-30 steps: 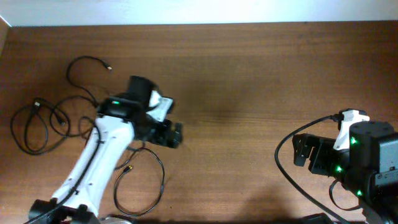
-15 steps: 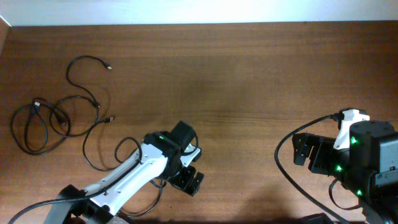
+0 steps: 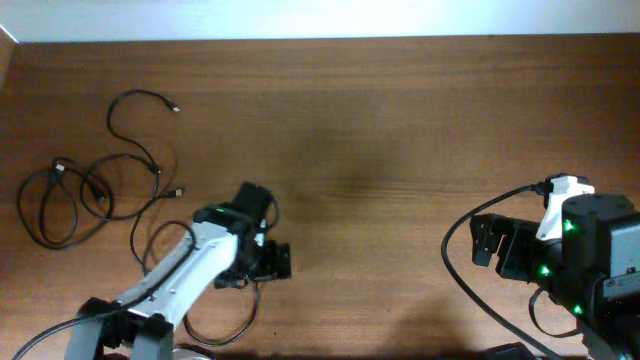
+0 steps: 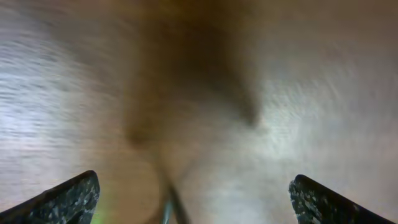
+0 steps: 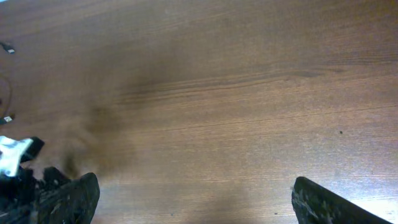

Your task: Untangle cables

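Thin black cables lie on the left of the brown table (image 3: 400, 120). A tangled group (image 3: 100, 195) is at the far left, and one cord curls up to a metal-tipped plug (image 3: 175, 107). Another loop (image 3: 243, 322) lies near the front edge, partly under my left arm. My left gripper (image 3: 272, 262) hangs open over the table just right of that loop. The left wrist view is blurred, with wide-apart fingertips and a thin cord (image 4: 169, 210) below my left gripper (image 4: 193, 199). My right gripper (image 3: 485, 245) (image 5: 196, 199) stands open over bare wood at the right, holding nothing.
A thicker black cord (image 3: 455, 265) wired to the right arm loops in the air beside it. The white wall edge (image 3: 320, 20) runs along the back. In the right wrist view, two small plug ends (image 5: 7, 48) (image 5: 7, 118) show at far left.
My left arm swung from beside the cable group down toward the front middle, then back a little left. The cables lie as before. The right arm has not moved.
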### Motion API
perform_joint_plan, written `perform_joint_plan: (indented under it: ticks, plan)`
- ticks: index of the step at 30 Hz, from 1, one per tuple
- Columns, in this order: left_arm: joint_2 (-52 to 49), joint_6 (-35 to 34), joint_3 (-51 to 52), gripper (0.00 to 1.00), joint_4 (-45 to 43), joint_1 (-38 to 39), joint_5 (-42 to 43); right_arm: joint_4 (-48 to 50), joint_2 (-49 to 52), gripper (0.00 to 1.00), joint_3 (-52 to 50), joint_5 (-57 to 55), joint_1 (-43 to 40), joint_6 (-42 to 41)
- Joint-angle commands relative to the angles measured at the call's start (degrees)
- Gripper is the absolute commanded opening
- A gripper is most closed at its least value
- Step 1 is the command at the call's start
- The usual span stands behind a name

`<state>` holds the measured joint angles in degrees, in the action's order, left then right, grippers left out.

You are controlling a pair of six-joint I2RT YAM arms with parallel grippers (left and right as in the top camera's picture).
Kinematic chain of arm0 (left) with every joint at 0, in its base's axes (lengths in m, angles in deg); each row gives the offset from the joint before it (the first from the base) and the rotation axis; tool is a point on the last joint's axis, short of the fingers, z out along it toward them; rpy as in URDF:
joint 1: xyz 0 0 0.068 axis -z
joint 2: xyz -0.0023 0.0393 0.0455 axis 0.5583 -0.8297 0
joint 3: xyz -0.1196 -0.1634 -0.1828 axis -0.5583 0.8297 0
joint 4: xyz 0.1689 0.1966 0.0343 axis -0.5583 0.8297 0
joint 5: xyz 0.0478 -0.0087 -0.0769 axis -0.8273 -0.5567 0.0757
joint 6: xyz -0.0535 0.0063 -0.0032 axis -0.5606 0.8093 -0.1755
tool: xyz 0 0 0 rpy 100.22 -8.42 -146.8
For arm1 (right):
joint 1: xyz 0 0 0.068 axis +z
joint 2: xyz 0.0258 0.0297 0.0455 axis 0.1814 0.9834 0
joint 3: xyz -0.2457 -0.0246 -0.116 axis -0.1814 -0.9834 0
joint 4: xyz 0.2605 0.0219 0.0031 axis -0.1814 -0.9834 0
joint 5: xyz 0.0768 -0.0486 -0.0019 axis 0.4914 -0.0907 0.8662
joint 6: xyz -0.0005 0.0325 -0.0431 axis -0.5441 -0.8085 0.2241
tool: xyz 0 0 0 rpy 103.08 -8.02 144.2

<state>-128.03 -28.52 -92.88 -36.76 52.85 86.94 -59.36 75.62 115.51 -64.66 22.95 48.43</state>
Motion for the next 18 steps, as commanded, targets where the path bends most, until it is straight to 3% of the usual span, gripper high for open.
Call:
perform_joint_plan:
  ticks: [1, 6, 13, 16, 18]
  plan:
    - [0.2, -3.5, 0.5, 0.99, -2.4, -7.5, -0.5, 0.0, 0.0, 0.98, 0.7, -0.7, 0.3, -0.3]
    - [0.2, -3.5, 0.2, 0.99, -7.8, -13.3, -10.5, -1.1, 0.0, 0.98, 0.7, -0.7, 0.3, -0.3]
    - [0.2, -2.3, -15.9, 0.99, -5.1, -30.3, -18.1, -0.9, 2.7, 0.98, 0.7, -0.7, 0.2, -0.3]
    - [0.2, 2.9, -21.3, 0.99, -4.7, -32.1, -16.7, -0.8, 4.0, 0.98, 0.7, -0.7, 0.2, -0.3]
    - [0.2, 8.9, -24.7, 0.99, 0.2, -32.0, -5.3, 0.0, 4.0, 0.98, 0.7, -0.7, 0.2, -0.3]
